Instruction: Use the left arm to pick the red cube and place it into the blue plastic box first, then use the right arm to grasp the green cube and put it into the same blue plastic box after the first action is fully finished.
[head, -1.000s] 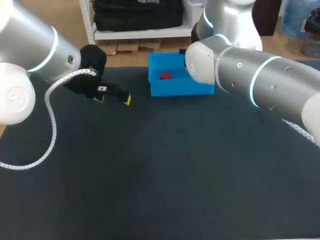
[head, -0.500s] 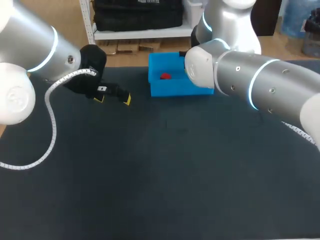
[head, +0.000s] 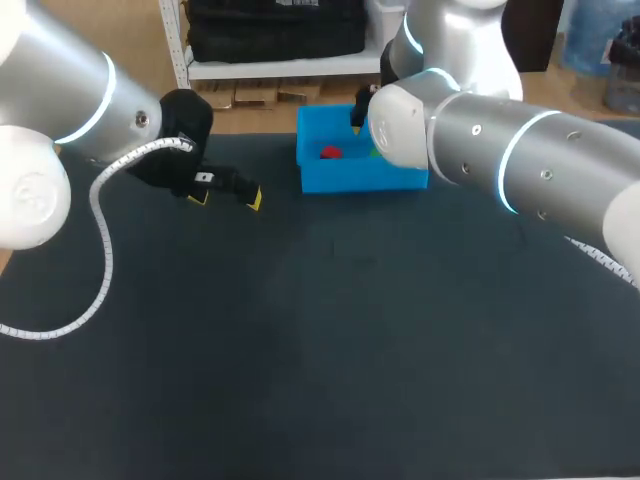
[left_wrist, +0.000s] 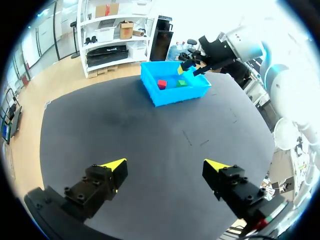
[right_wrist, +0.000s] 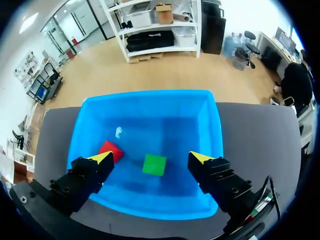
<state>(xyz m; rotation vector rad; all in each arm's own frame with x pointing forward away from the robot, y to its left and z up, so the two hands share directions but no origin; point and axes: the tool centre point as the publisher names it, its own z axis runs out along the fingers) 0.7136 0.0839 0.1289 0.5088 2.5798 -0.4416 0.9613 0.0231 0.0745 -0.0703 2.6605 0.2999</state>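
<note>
Jaws on the right hang released above green cube (right_wrist: 154, 164) lying in blue box (right_wrist: 150, 105).

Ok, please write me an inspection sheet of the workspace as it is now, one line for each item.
surface: dark table, flat, no spill seen
job's things: red cube and green cube both lie inside the blue plastic box, apart from each other
clutter: nothing seen
grippers: left gripper open, empty, over bare table away from the box; right gripper open above the box, not touching the green cube
cables: white coiled cable loops along the left arm
surroundings: nothing seen reaching over the table
</note>
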